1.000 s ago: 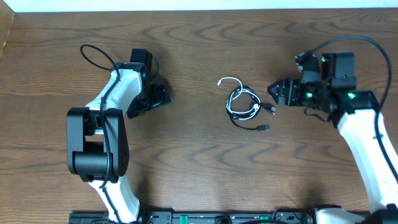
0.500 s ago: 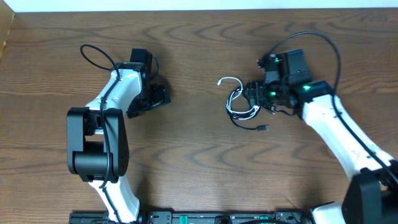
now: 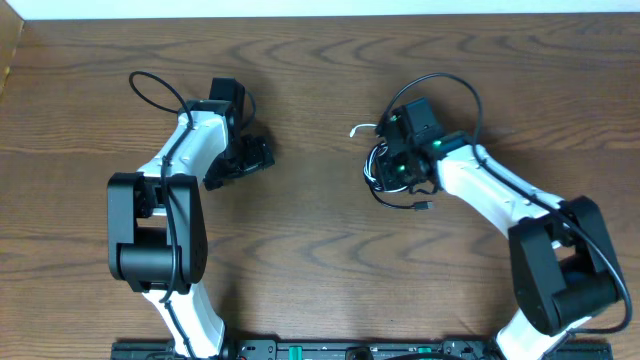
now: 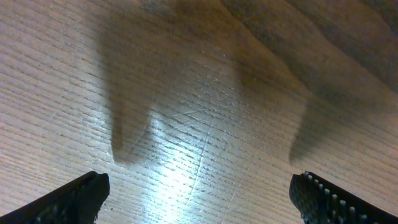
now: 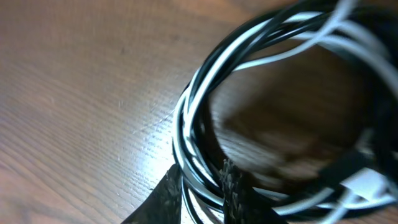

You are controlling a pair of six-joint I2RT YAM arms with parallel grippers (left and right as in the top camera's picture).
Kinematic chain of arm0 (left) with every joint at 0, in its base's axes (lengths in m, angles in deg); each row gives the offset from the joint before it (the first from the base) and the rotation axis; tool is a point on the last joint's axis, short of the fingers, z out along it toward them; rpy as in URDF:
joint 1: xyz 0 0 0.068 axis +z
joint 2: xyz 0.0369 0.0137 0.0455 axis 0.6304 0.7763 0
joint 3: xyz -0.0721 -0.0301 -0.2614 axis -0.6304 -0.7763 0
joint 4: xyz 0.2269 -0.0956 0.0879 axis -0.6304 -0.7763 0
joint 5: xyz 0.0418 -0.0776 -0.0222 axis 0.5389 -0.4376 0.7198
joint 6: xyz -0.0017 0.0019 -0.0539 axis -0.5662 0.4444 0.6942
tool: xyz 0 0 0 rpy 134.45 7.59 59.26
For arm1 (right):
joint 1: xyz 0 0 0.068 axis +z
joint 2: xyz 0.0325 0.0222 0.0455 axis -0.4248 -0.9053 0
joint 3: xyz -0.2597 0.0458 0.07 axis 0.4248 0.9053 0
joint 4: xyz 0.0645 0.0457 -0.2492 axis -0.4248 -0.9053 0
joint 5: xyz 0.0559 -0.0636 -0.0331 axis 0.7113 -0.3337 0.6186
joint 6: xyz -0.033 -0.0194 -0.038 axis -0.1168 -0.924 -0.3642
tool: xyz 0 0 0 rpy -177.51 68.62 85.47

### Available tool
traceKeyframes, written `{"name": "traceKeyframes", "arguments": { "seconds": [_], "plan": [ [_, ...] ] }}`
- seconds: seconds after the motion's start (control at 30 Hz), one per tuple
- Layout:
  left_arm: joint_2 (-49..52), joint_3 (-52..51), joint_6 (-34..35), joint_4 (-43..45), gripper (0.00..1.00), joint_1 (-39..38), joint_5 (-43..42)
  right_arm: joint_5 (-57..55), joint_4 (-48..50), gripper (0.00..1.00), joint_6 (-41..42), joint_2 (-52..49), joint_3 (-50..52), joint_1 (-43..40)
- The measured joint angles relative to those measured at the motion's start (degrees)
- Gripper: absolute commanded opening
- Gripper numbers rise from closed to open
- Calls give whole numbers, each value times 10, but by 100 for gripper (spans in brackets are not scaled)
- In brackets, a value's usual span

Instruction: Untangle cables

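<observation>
The cables [image 3: 376,172] lie as a small coil of black and white cords at the table's centre right. One white end [image 3: 358,130] curls out to the upper left, and a black plug [image 3: 424,206] trails out below. My right gripper [image 3: 394,166] sits over the coil's right side. In the right wrist view its two dark fingers [image 5: 163,198] close on several black and white strands [image 5: 198,99] of the coil's rim, so my right gripper [image 5: 203,182] is still part open. My left gripper [image 3: 258,156] rests far to the left, and my left gripper [image 4: 199,199] stands wide open over bare wood.
The brown wooden table [image 3: 320,270] surrounds the coil. The right arm's own thick black wire [image 3: 440,85] loops above its wrist. The left arm's wire [image 3: 150,90] arcs at the upper left. The table's far edge [image 3: 320,14] meets a white wall.
My right arm swung left from the table's right side onto the cable coil, and its jaws are closing around strands of it. The left arm has not moved.
</observation>
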Motion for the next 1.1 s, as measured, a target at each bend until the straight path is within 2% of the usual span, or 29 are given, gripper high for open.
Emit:
{"name": "traceKeyframes", "arguments": {
  "seconds": [0.13, 0.2, 0.23, 0.3, 0.37, 0.5, 0.6, 0.67, 0.77, 0.93, 1.1],
  "plan": [
    [0, 0, 0, 0, 98, 0, 0, 0, -2, 1, -15, -5, 0, 9],
    [0, 0, 0, 0, 98, 0, 0, 0, -2, 1, -17, -5, 0, 10],
    [0, 0, 0, 0, 98, 0, 0, 0, -3, 6, -18, -5, 0, 10],
    [0, 0, 0, 0, 98, 0, 0, 0, -2, 27, -19, -5, 0, 9],
    [0, 0, 0, 0, 98, 0, 0, 0, -3, 36, -31, -5, 0, 9],
    [0, 0, 0, 0, 98, 0, 0, -1, -3, 42, -63, -5, 0, 9],
    [0, 0, 0, 0, 98, 0, 0, -2, -22, 43, -84, -5, 0, 9],
    [0, 0, 0, 0, 98, 0, 0, -3, -37, 40, -93, -5, 0, 9],
    [0, 0, 0, 0, 98, 0, 0, -7, -44, 1, -106, -5, 3, 9],
    [0, 0, 0, 0, 98, 0, 0, -3, -47, 1, -108, -5, 8, 9],
    [0, 0, 0, 0, 98, 0, 0, 66, -51, 1, -108, -5, 1, 9]
  ]
}}
